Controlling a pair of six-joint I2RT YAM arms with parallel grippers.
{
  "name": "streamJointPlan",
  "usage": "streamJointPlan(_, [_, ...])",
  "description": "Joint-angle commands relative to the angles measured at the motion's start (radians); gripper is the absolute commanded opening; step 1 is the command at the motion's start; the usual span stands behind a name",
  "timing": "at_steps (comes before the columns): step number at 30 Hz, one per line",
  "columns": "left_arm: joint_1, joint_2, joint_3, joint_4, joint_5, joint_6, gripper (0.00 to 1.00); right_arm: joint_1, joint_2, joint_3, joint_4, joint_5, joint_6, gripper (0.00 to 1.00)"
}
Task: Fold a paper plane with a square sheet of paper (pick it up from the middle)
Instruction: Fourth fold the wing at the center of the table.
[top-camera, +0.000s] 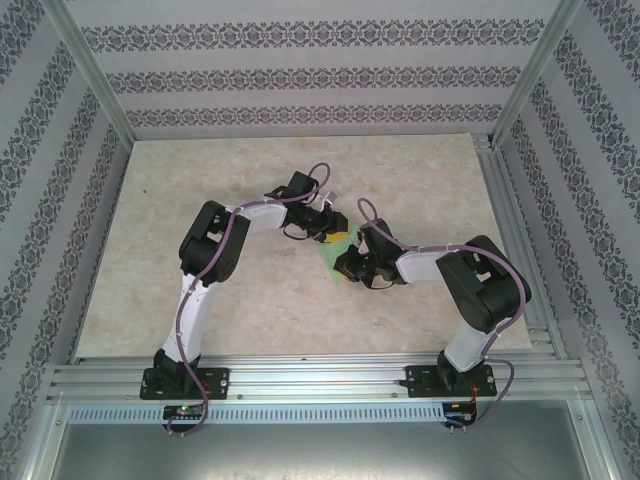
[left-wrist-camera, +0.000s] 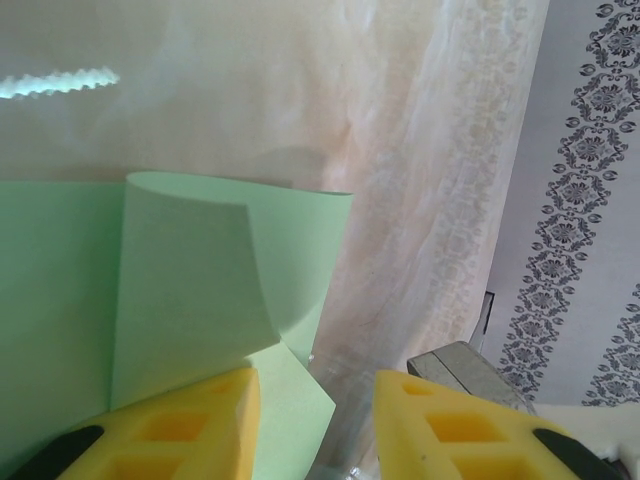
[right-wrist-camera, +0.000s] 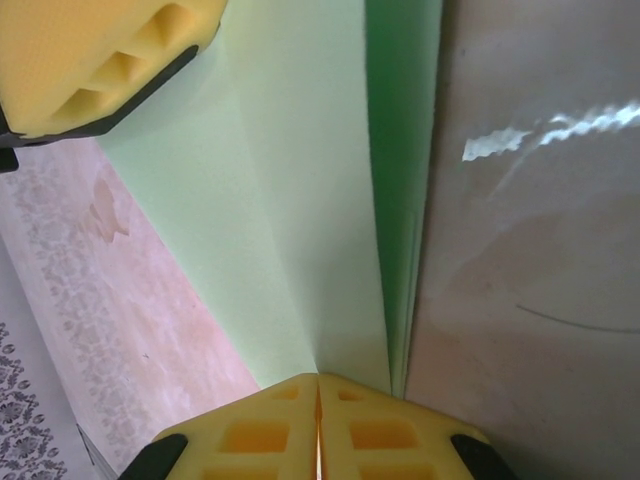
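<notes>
The square sheet of paper (top-camera: 330, 255), light green, lies partly folded at the middle of the table between my two grippers. In the left wrist view one flap of the paper (left-wrist-camera: 190, 270) curls upward, and a corner of it reaches into the gap of my left gripper (left-wrist-camera: 315, 380), whose yellow fingers stand apart. My right gripper (right-wrist-camera: 318, 382) is shut, and a crease of the paper (right-wrist-camera: 280, 200) runs straight into the seam between its fingertips. A darker folded layer stands along the right side of that crease. The left arm's yellow finger (right-wrist-camera: 100, 60) is over the paper.
The marbled tabletop (top-camera: 250, 300) is bounded by an aluminium rail (top-camera: 320, 378) at the near edge and patterned walls (top-camera: 300, 80) on three sides. A grey metal block (left-wrist-camera: 460, 360) shows beyond my left gripper's right finger.
</notes>
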Motion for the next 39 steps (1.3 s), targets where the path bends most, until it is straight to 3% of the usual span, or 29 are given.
streamJointPlan(1, [0.035,0.06,0.056,-0.013,-0.061,0.057,0.37,0.023,0.07,-0.018,-0.163,0.066,-0.048,0.08])
streamJointPlan(27, [0.078,0.308,0.502,-0.206,0.007,0.083,0.43,0.033,0.088,0.055,-0.357,0.111,-0.142,0.07])
streamJointPlan(33, [0.098,0.391,0.604,-0.204,0.013,0.013,0.43,0.033,0.09,0.071,-0.385,0.112,-0.159,0.07])
streamJointPlan(39, [0.113,0.49,0.818,-0.248,0.022,-0.053,0.46,0.033,0.077,0.085,-0.418,0.121,-0.176,0.07])
